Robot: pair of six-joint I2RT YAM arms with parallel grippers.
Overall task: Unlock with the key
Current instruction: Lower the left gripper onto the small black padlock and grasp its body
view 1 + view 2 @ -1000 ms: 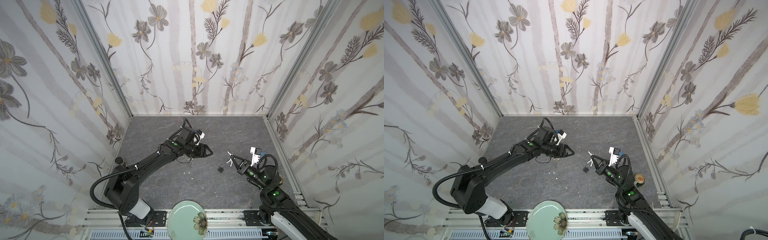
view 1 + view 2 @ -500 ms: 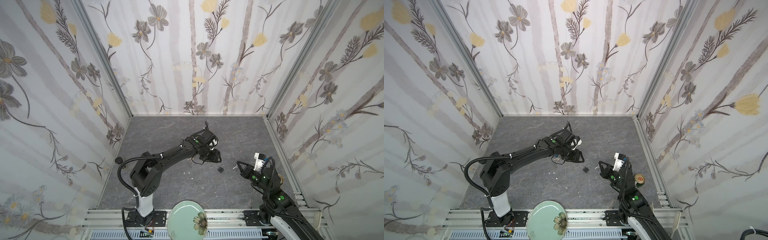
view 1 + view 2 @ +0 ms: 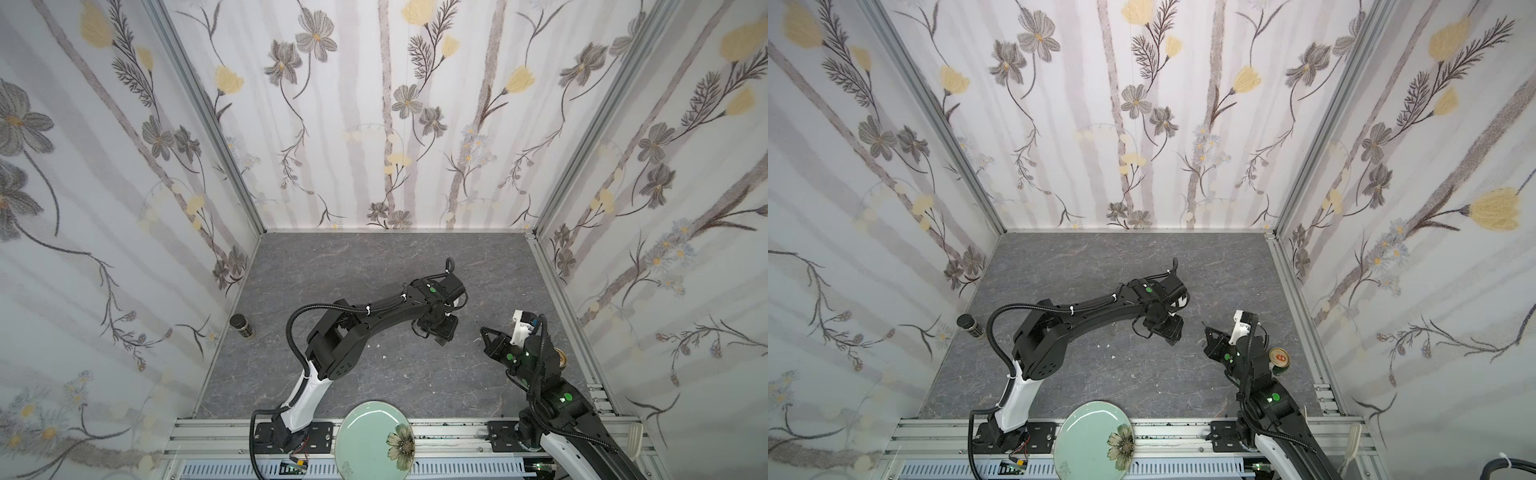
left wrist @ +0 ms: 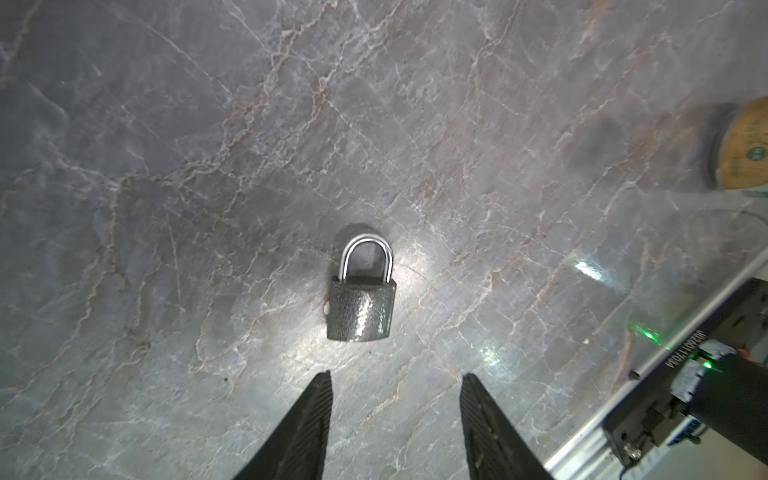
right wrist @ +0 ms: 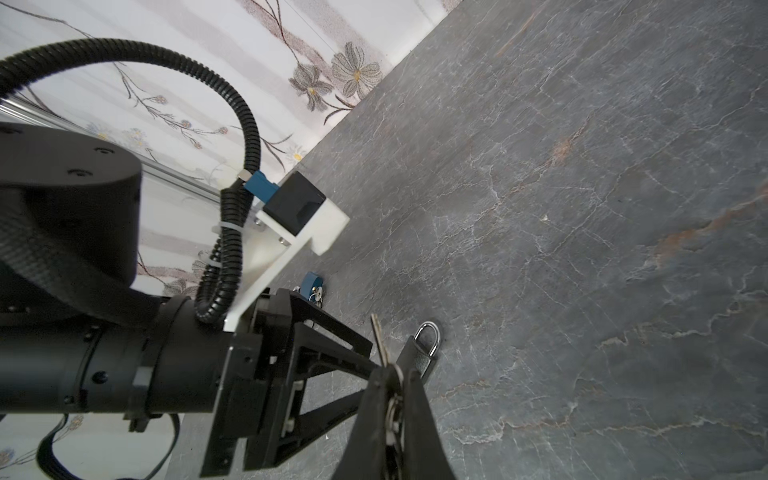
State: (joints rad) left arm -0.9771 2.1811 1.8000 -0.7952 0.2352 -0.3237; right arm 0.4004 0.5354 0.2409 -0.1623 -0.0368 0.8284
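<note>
Your left gripper (image 4: 397, 374) is hanging over the padlock (image 4: 360, 307), pointing straight down, and its jaws are standing apart with nothing between them. The padlock is lying flat on the grey marbled surface (image 4: 166, 124), right of the middle and well clear of every edge, with its shackle pushed home and pointing away from the fingertips (image 4: 322, 384). The fingertips are sitting just short of the lock body and are not touching it. In both top views the left gripper (image 3: 439, 334) (image 3: 1168, 334) is covering the padlock, so you are seeing it properly only through the left wrist camera. Your right gripper (image 5: 395, 374) is clenching the key (image 5: 379, 338) by its ring end, and the blade is sticking out past the fingertips. In the top views that gripper (image 3: 484, 332) (image 3: 1206, 332) is hovering just to the right of the left one, nearer the right edge, with a gap between them, so the key is staying apart from the lock. A can (image 3: 1279, 358) is standing by the right edge, a dark jar (image 3: 242, 325) is sitting against the left edge, and a green plate (image 3: 374, 432) is lying at the front edge.
</note>
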